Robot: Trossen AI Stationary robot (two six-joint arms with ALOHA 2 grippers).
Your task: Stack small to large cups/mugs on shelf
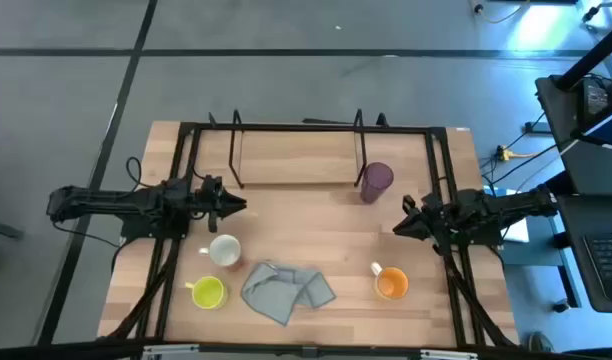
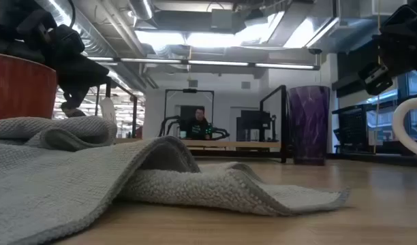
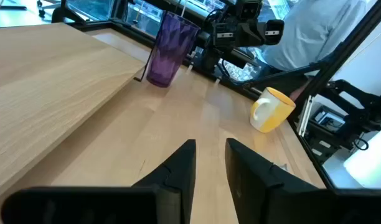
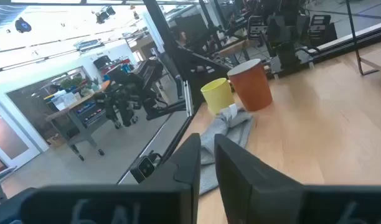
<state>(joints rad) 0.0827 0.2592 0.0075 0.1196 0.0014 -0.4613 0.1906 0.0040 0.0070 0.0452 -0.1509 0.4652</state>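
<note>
A low black wire-frame shelf (image 1: 296,160) with a light wooden base is set along the far edge of the wooden worktop (image 1: 316,215); a tall translucent purple tumbler (image 1: 375,181) is stood upright at the right end of that shelf, seen also from the left wrist (image 3: 170,48) and in the low view (image 2: 309,124). A red mug with a white inside (image 1: 224,250) is placed toward the left side of the worktop, nearer the front edge; a yellow-green mug (image 1: 207,292) is found just in front of it, close to the front left corner. A crumpled grey cloth (image 1: 286,289) is laid near the middle of the front edge; an orange mug (image 1: 391,283) is stood toward the front right corner, well apart from the cloth.

The left gripper (image 1: 234,205) is held over the left side of the worktop, between the shelf and the red mug, touching neither; its fingers (image 3: 178,171) are seen a little apart, with nothing between them. The right gripper (image 1: 399,226) is held over the right side, between the tumbler and the orange mug; its fingers (image 4: 234,168) are drawn almost together, with nothing clamped.
</note>
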